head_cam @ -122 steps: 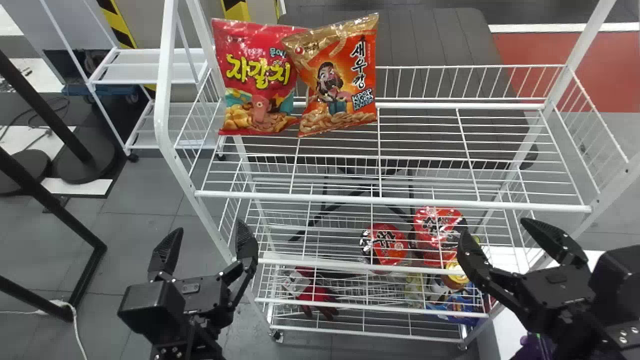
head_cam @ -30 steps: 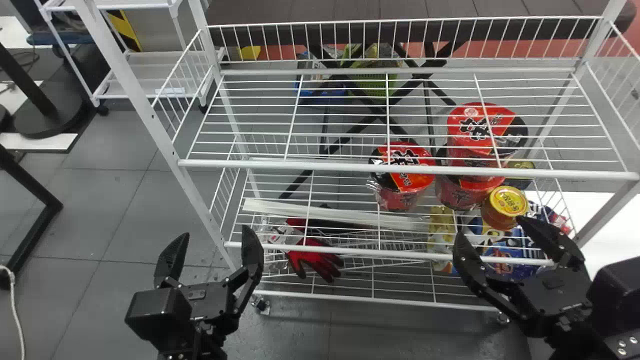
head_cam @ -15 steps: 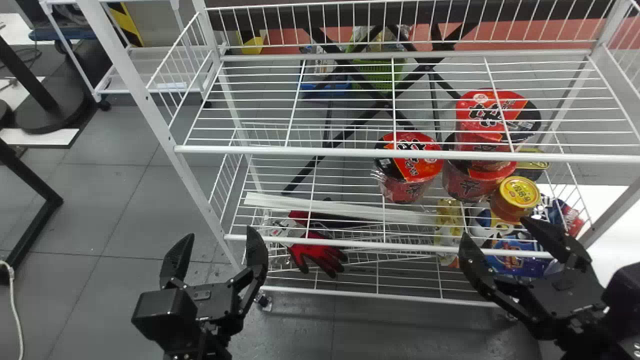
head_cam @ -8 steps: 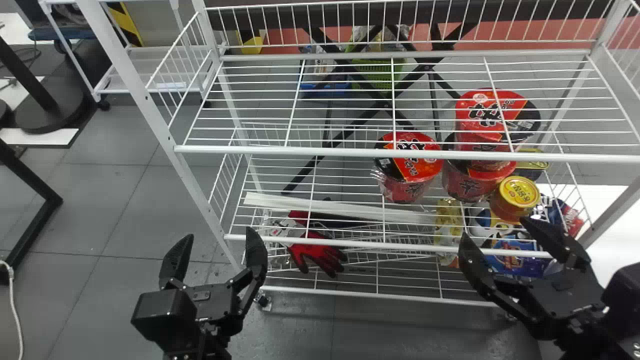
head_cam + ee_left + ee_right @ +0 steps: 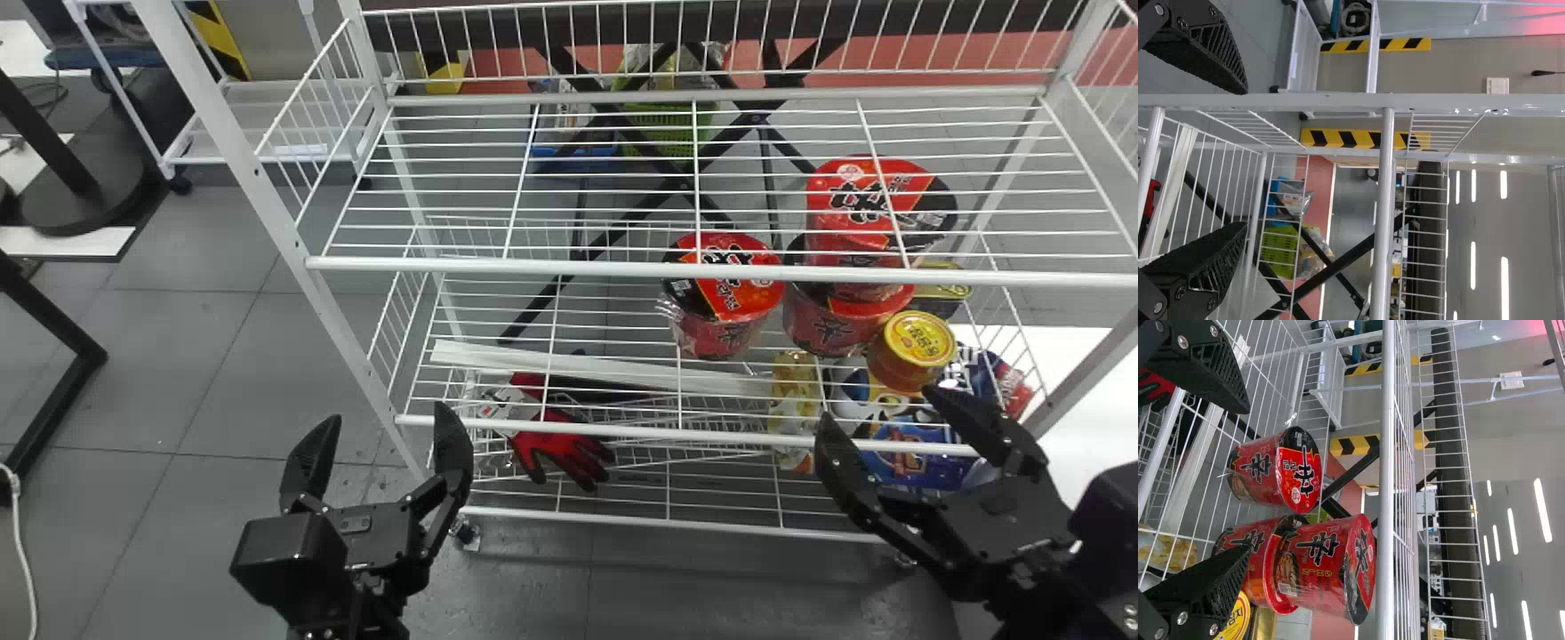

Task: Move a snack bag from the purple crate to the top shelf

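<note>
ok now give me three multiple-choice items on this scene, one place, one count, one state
1. Where does the red-and-black glove lie?
a) On the floor
b) Lower than the red noodle cups
c) On the top shelf

2. How many red noodle cups are there?
a) Three
b) Five
c) One

3. How is the right gripper?
a) Shut on a cup
b) Shut on the glove
c) Open

1 b: it shows beneath the cups' wire shelf.
2 a: one alone, two stacked.
3 c: its fingertips are spread apart.

Shop-like setting, wire shelves (image 5: 569,267), instant noodle cups (image 5: 722,276)
</note>
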`<state>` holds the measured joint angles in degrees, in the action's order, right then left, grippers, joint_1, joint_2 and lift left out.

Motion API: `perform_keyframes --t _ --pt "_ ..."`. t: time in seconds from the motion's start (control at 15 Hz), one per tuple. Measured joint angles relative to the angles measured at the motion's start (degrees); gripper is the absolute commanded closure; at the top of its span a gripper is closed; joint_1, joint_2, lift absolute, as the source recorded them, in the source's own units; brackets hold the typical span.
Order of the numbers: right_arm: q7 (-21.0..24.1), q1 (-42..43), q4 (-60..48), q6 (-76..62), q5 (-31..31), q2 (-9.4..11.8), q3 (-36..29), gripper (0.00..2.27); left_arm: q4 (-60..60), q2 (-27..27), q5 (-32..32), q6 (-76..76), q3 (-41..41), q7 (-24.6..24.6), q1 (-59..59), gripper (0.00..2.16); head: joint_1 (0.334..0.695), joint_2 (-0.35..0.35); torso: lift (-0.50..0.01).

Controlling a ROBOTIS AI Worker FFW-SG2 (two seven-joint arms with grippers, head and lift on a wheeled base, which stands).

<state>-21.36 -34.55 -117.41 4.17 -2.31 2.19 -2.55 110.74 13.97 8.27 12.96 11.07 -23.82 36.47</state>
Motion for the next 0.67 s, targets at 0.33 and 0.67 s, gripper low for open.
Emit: perform_keyframes --t 0.33,0.67 --pt "-0.04 0.12 0.16 0.32 -0.53 -0.02 -0.17 0.08 -0.08 0.00 0.01 0.06 0.00 0.00 0.00 0.11 0.695 0.097 -0.452" --pt "0.18 0.18 0.24 0.43 -0.33 -0.08 -0.09 0.08 -0.07 0.00 0.01 0.05 0.00 0.00 0.00 0.11 0.695 0.097 -0.452"
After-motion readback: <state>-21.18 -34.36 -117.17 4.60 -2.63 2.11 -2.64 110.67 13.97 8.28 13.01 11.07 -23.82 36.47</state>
